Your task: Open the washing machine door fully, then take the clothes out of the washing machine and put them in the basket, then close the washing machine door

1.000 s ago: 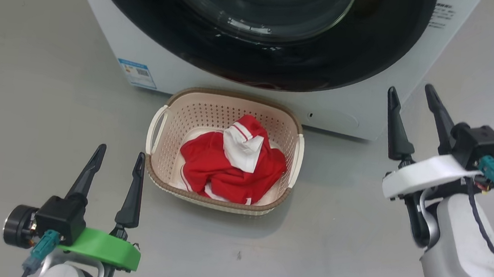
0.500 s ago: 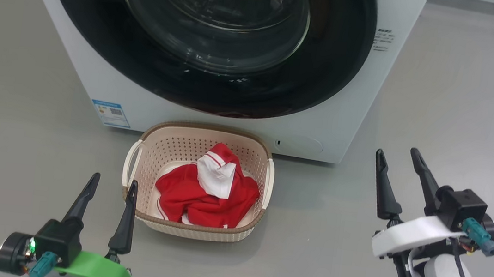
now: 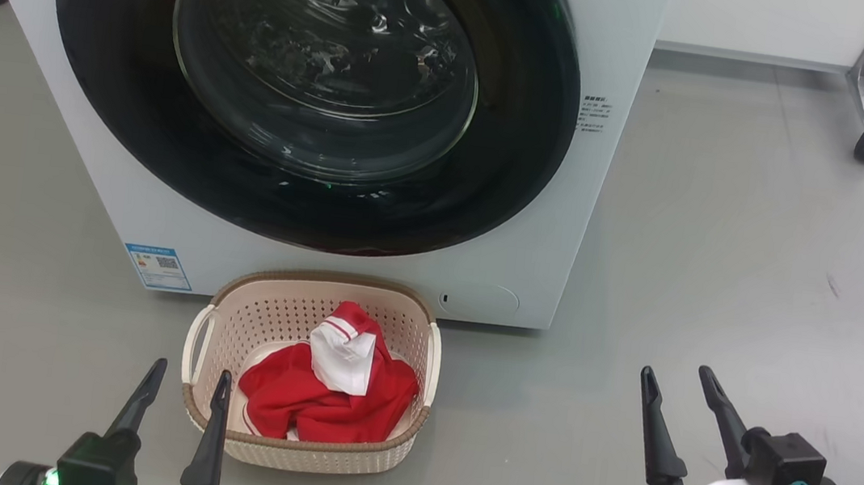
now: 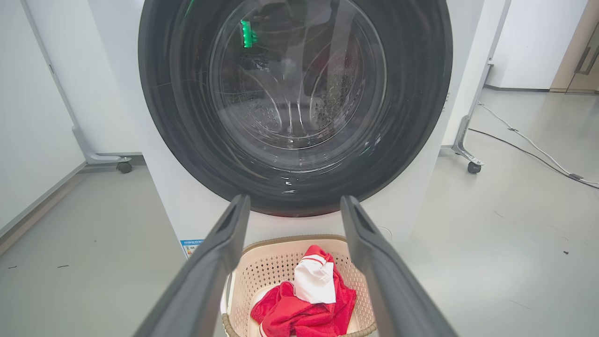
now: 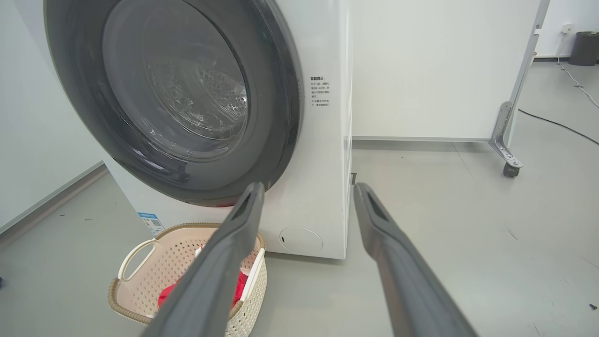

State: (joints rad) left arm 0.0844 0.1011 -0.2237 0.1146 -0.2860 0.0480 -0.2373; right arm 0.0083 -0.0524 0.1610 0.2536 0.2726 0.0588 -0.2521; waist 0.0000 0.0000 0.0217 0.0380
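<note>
The left gripper [image 3: 191, 370] and right gripper [image 3: 675, 370] both stand spread, holding nothing. The clothes [image 3: 315, 408] lie in the basket [image 3: 330, 278] just right of the left fingers, the nearer pair. Ahead of both sets of fingertips, the washing machine door [image 3: 320, 83] seems flush against the washing machine [image 3: 553, 248], though a reddish glint at its lower rim leaves that unsure.

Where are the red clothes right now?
In the head view, the red-and-white clothes lie in the cream basket on the floor at lower centre, right in front of the washing machine and below its round door.
</note>
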